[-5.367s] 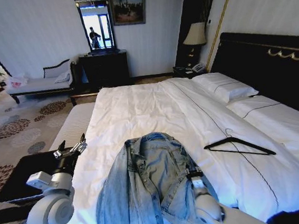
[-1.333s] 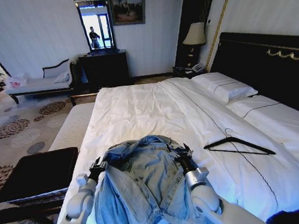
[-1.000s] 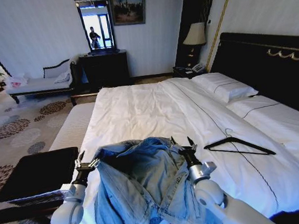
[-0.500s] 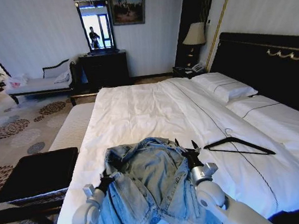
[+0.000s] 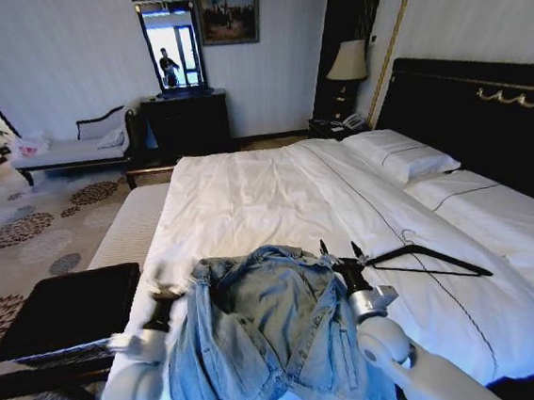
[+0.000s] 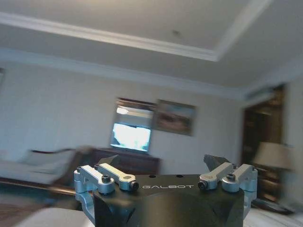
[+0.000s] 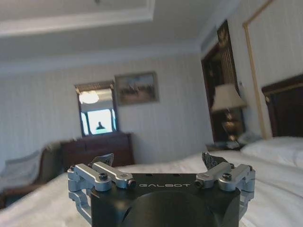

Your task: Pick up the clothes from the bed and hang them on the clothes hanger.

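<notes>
The light-blue washed denim jacket (image 5: 266,337) lies rumpled at the foot of the wide bed (image 5: 248,197) with its white duvet, collar away from the robot and front spread open, its lower part hanging toward the robot. The right tool (image 5: 342,253) stands just beside the jacket's right shoulder, pointing up and away from the robot, its two dark fingers spread apart with nothing between them; the right wrist view shows the same gap (image 7: 158,161) against the far wall. The left tool (image 5: 174,283) is at the jacket's left shoulder, blurred in the head view, so whether it touches the cloth is hard to say; in the left wrist view its fingers (image 6: 162,162) are spread wide and empty. The thin black triangular coat hanger (image 5: 426,259) lies flat on the duvet to the right of the jacket, near the right tool, its hook pointing away from the robot.
</notes>
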